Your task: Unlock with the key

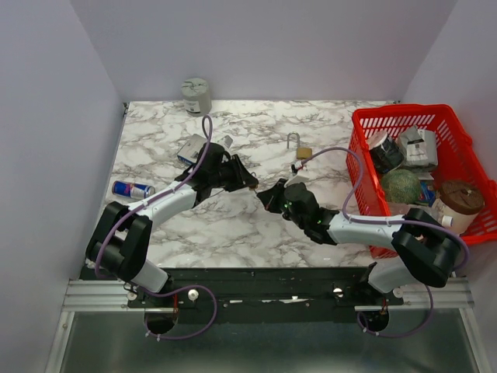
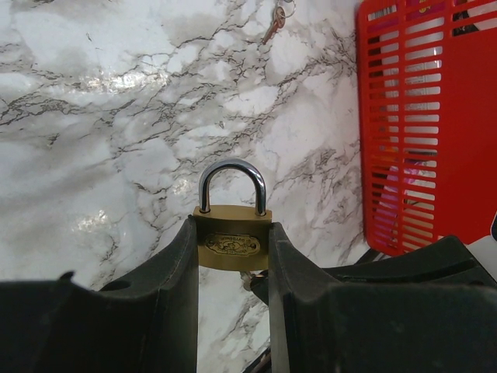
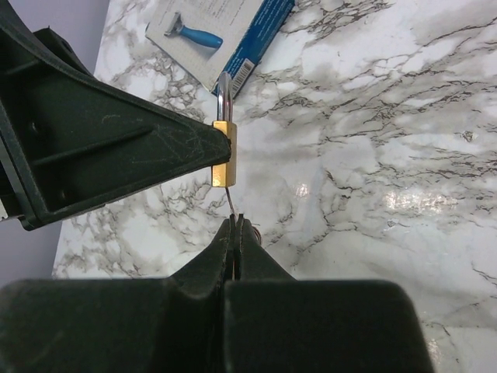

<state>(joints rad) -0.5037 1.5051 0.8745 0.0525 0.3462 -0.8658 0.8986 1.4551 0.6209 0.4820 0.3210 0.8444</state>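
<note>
A brass padlock [image 2: 232, 244] with a closed steel shackle is clamped upright between the fingers of my left gripper [image 2: 233, 229], held above the marble table. In the right wrist view the same padlock [image 3: 224, 165] shows edge-on against the left gripper's finger. My right gripper [image 3: 236, 221] is shut on a thin key [image 3: 231, 202] whose blade reaches up to the padlock's bottom face. In the top view the two grippers, left [image 1: 250, 183] and right [image 1: 266, 195], meet tip to tip at mid table.
A second padlock [image 1: 300, 148] and a loose key bunch [image 1: 299, 166] lie behind the grippers. A red basket [image 1: 458, 116] of items stands right. A blue can [image 1: 132, 189], a blue-white box [image 1: 192, 148] and a grey tin [image 1: 196, 95] sit left and back.
</note>
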